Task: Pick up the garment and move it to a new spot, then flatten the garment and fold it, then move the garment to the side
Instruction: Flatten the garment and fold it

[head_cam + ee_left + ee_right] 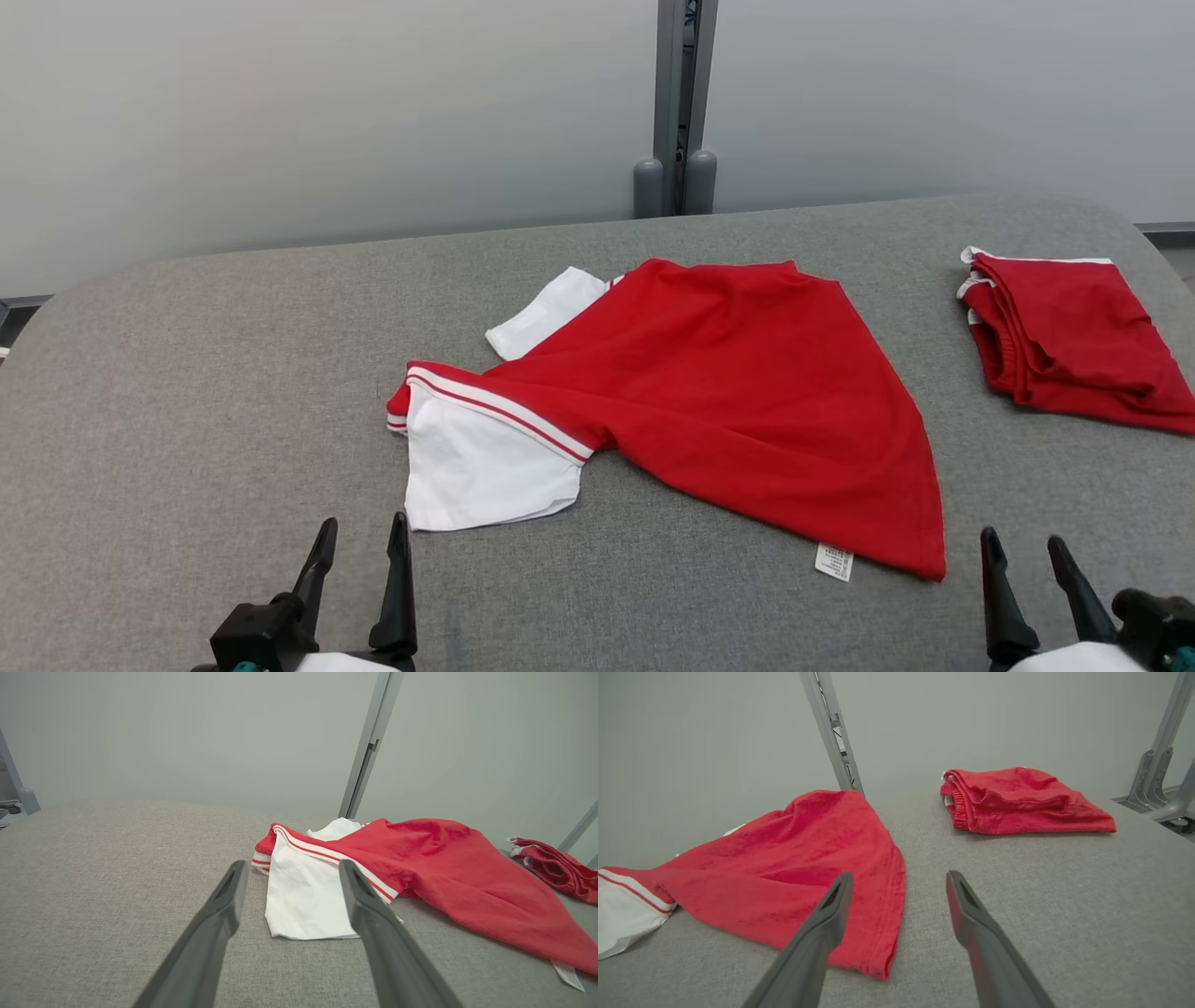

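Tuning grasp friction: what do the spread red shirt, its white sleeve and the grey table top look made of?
Red shirt: soft knit fabric, likely cotton or blend; matte, drapes in soft wrinkles, stitched hem.
White sleeve: similar matte cloth, lightly creased; fibre unclear.
Table top: grey woven cloth cover, flecked weave visible, matte; possibly padded, edges rounded.

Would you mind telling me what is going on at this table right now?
A two-armed robot faces a grey padded table. A red shirt with white sleeves lies loosely spread in the middle, rumpled and not yet folded. A second red garment sits folded at the far right. The left gripper and right gripper are both open near the front edge, holding nothing.
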